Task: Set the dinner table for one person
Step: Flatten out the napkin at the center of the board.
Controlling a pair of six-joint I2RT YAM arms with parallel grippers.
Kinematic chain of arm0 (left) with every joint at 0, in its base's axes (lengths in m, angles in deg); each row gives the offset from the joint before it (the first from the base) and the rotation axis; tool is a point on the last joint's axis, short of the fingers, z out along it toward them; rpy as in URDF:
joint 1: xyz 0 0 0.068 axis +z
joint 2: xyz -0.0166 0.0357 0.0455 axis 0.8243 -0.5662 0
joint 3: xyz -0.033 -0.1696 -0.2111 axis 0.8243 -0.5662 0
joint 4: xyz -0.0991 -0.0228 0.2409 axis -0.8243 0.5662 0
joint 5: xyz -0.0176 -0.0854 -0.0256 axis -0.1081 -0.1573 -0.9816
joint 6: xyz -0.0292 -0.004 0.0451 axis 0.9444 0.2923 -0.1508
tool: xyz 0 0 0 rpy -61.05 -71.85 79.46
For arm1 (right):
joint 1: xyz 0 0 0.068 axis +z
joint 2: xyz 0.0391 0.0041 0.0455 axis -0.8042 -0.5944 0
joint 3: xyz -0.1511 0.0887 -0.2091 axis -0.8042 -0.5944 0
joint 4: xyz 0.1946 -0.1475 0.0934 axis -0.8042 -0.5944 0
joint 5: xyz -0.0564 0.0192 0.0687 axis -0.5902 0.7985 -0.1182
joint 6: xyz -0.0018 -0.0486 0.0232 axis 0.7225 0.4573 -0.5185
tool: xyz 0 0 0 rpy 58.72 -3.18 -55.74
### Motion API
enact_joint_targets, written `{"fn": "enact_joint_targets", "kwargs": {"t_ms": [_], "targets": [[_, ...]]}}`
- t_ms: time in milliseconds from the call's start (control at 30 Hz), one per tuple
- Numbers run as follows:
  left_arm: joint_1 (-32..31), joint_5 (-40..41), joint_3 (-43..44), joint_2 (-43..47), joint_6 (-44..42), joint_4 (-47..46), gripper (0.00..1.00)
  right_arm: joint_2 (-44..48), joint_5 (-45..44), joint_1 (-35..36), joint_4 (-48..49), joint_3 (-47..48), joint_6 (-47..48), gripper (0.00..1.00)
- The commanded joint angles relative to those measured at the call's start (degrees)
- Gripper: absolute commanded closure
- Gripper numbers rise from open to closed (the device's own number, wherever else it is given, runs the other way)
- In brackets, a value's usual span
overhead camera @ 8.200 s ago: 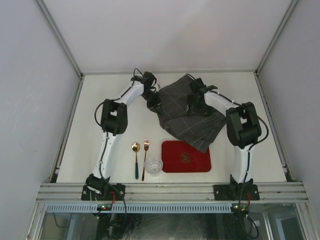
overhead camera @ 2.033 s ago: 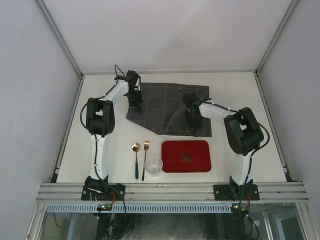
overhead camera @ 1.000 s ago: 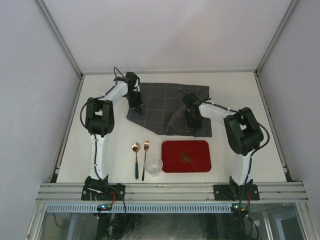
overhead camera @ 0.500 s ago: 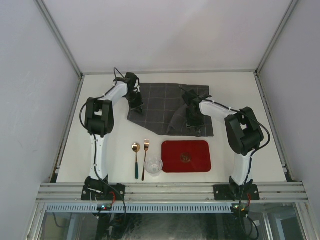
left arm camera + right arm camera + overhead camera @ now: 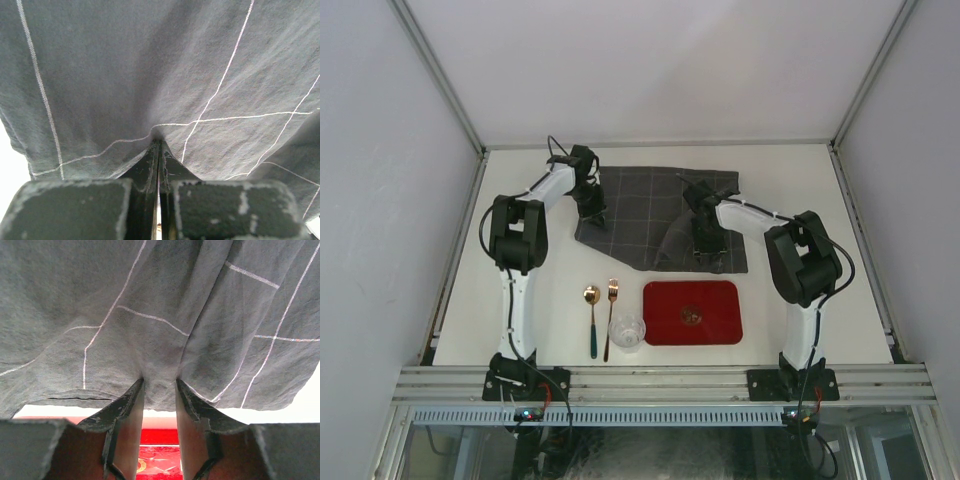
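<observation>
The dark grey checked cloth (image 5: 640, 210) (image 5: 150, 65) (image 5: 150, 290) lies spread on the far half of the dinner table (image 5: 800, 180), with one fold raised near its right middle. My left gripper (image 5: 590, 207) (image 5: 159, 142) is shut on the cloth near its left edge, and the fabric puckers at the tips. My right gripper (image 5: 706, 245) (image 5: 159, 384) stands at the cloth's near right edge. Its jaws are apart, with the tips against the fabric. The cloth's hem, a strip of table and the red tray (image 5: 160, 460) show through the gap.
The red tray (image 5: 692, 312) lies near the front edge, just short of the cloth. To its left are a clear glass (image 5: 627, 331), a copper fork (image 5: 611, 315) and a gold spoon with a teal handle (image 5: 591, 322). Aluminium rails and white walls bound the table.
Eight seconds ago the cloth lay askew and rumpled under both grippers; it now lies spread out. In the last second the right gripper edged slightly left and the cloth's near right corner shifted outward. The left gripper has moved left over the eight seconds.
</observation>
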Motion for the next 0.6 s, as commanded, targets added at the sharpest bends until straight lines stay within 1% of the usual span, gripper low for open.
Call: {"fn": "enact_joint_targets", "kwargs": {"t_ms": [0,200,300,400,433,467,500,567], "targets": [[-0.5,0.8,-2.1,-0.1,-1.1,0.4,1.00,0.0,-0.3,-0.2,0.3,1.7,0.3,0.69],[-0.5,0.7,-2.1,-0.1,-1.1,0.3,1.00,0.5,-0.6,-0.1,0.0,1.7,0.3,0.74],[-0.5,0.5,-2.0,-0.2,-1.0,0.2,1.00,0.4,-0.8,-0.3,-0.2,1.7,0.3,0.81],[-0.4,0.4,-2.1,-0.2,-1.1,0.2,1.00,0.0,-0.7,-0.4,-0.3,1.7,0.3,0.84],[-0.4,0.4,-2.0,-0.2,-1.1,0.2,1.00,-0.1,-0.7,-0.4,-0.4,1.7,0.2,0.87],[-0.5,0.4,-2.0,-0.2,-1.1,0.2,1.00,-0.2,-0.6,-0.4,-0.4,1.7,0.2,0.93],[-0.5,0.3,-2.0,-0.2,-1.1,0.2,1.00,-0.3,-0.5,-0.4,-0.4,1.7,0.2,0.97],[-0.4,0.2,-1.9,-0.2,-1.1,0.2,1.00,-0.4,-0.5,-0.4,-0.4,1.7,0.2,1.00]]}}
